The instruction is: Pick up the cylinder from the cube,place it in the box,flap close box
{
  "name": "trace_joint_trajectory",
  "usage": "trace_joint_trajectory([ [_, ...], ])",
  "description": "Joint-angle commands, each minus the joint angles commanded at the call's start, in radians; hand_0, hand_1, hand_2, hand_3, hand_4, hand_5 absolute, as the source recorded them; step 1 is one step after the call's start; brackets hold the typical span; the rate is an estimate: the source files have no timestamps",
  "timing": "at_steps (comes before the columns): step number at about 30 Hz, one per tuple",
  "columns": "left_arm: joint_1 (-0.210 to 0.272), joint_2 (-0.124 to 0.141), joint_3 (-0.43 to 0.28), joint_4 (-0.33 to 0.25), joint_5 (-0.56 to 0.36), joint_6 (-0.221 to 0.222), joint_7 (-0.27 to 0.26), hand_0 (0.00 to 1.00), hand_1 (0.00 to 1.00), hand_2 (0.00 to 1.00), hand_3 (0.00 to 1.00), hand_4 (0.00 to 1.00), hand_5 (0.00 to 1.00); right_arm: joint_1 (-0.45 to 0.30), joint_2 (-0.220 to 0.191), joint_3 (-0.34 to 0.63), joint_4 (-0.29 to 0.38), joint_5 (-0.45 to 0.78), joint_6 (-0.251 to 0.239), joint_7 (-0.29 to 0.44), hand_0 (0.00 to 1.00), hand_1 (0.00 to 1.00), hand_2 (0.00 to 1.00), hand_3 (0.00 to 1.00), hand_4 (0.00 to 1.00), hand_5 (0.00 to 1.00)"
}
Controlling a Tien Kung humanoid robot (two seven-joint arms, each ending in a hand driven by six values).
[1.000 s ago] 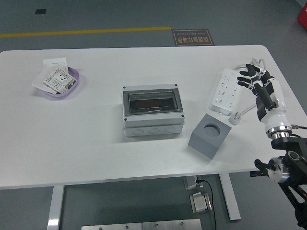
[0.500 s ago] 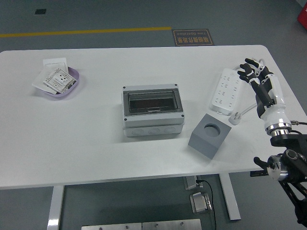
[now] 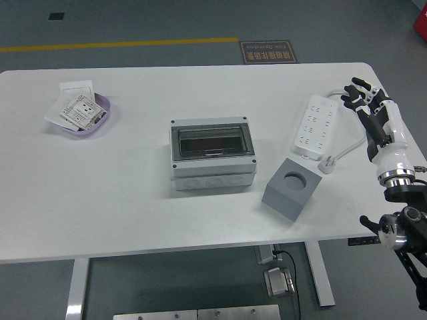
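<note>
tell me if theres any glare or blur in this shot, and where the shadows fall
Head view: lighting is even and soft, with no strong glare on the white table; the box lid's clear window looks dark, with only a faint reflection. Soft shadows sit under the box's front and beside the grey cube. Focus is sharp overall; the right hand shows no clear motion blur.

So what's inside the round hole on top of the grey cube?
The grey cube shows only a dark, empty-looking hole with no cylinder sticking out. Its bottom is in shadow, so anything lying deep inside cannot be seen.

Box (image 3: 213, 154) sitting mid-table; cube (image 3: 289, 189) lying just right, nearer; power strip (image 3: 315, 127) lying behind cube; dish (image 3: 85, 115) resting far left.
</note>
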State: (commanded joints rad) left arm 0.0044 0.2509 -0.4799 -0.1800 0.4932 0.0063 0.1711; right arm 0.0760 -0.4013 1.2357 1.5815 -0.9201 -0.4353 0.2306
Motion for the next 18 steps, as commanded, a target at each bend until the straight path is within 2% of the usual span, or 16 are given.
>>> trace_joint_trajectory([
  [18, 0.001, 0.000, -0.004, 0.000, 0.004, 0.000, 0.004, 0.648, 0.693, 0.580, 0.579, 0.526, 0.117, -0.012, 0.001, 0.030, 0.007, -0.025, -0.007, -0.006, 0.783, 0.674, 0.702, 0.742, 0.920, 0.509],
])
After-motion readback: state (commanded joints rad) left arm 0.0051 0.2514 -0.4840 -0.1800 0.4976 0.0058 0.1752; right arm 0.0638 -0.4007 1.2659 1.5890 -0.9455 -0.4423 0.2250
